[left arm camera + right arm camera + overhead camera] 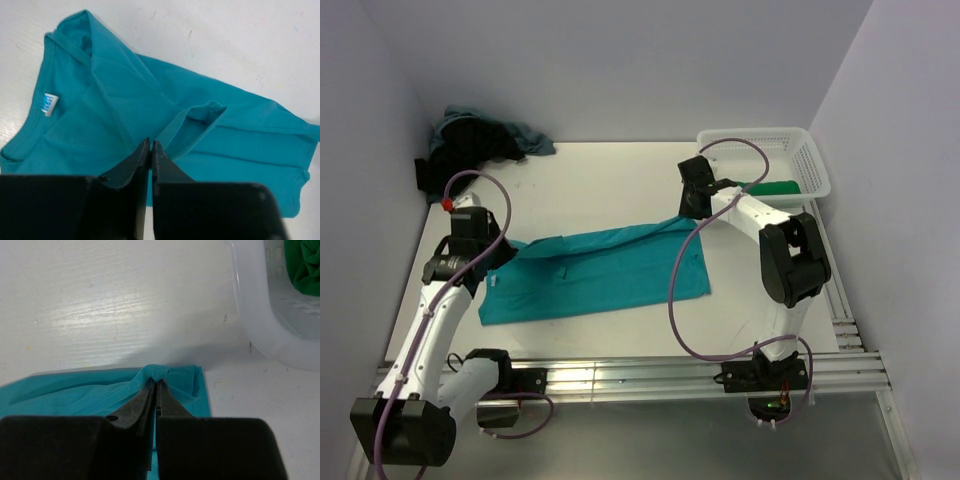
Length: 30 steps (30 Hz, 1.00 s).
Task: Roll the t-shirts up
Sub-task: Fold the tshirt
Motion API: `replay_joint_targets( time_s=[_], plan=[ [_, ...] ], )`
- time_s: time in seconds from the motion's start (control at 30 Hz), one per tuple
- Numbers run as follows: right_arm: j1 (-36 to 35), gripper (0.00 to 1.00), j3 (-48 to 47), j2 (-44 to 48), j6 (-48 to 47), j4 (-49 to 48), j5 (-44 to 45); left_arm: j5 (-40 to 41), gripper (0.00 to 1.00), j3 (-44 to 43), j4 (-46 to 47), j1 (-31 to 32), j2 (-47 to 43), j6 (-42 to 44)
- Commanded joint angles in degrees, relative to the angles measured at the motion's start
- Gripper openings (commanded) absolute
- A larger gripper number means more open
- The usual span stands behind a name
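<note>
A bright teal t-shirt (605, 280) lies spread across the middle of the table, its far edge pulled into a taut ridge between my two grippers. My left gripper (506, 250) is shut on a fold of it near the collar end; the left wrist view shows the tips (150, 142) closed over the teal fabric (125, 100). My right gripper (692, 210) is shut on the hem corner, where a small bunch of fabric (160, 372) sits at its tips (156, 381). A dark green t-shirt (775, 187) lies in the basket. Black and grey-blue t-shirts (480, 145) are piled at the back left.
The white mesh basket (760, 138) stands at the back right, close beside my right gripper; its wall (255, 315) and the green shirt (305, 267) show in the right wrist view. Walls close off the back and both sides of the table.
</note>
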<state>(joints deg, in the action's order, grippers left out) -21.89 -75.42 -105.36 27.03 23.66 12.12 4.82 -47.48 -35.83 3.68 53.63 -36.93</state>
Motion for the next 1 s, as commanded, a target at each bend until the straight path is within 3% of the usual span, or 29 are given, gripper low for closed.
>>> replay_joint_targets(
  time_s=[0.0,0.03,0.07,0.13,0.23,0.33,0.5,0.57,0.73,0.97],
  plan=[
    [-0.3,0.04,0.1,-0.5,0.7,0.6,-0.3,0.0,0.13,-0.5,-1.8,1.1,-1.0,-1.7],
    [-0.3,0.07,0.3,-0.4,0.8,0.6,-0.4,0.1,0.16,-0.3,-2.0,1.8,-2.1,-1.9],
    [-0.3,0.22,0.4,-0.3,0.9,0.7,-0.4,0.2,0.17,-0.4,-2.5,2.0,-2.7,-2.1],
    [-0.3,0.37,1.4,0.5,1.0,0.5,-0.9,0.5,0.23,-0.8,-3.1,2.3,-4.7,-2.2],
    [-0.3,0.38,3.5,2.3,1.4,-0.6,-1.0,2.0,0.16,-1.6,-4.9,2.4,-7.1,-2.3],
    [-0.3,0.38,4.1,3.6,1.5,-1.2,-1.5,3.4,0.17,-1.9,-4.7,2.3,-8.4,-2.2],
    [-0.3,0.38,0.8,3.2,1.7,0.2,-3.8,3.0,0.18,-4.8,-2.5,2.3,-1.5,0.9],
    [-0.3,0.38,-1.5,2.7,1.9,1.6,-4.5,2.5,0.24,-6.7,-0.8,2.3,2.8,2.5],
    [-0.3,0.45,-5.0,0.0,2.1,4.5,-5.4,-1.9,0.50,-12.3,1.2,2.3,11.7,4.2],
    [0.6,0.47,-8.7,-3.7,1.6,8.9,-4.9,-10.3,0.65,-13.9,0.8,2.3,19.3,7.1]
  ],
)
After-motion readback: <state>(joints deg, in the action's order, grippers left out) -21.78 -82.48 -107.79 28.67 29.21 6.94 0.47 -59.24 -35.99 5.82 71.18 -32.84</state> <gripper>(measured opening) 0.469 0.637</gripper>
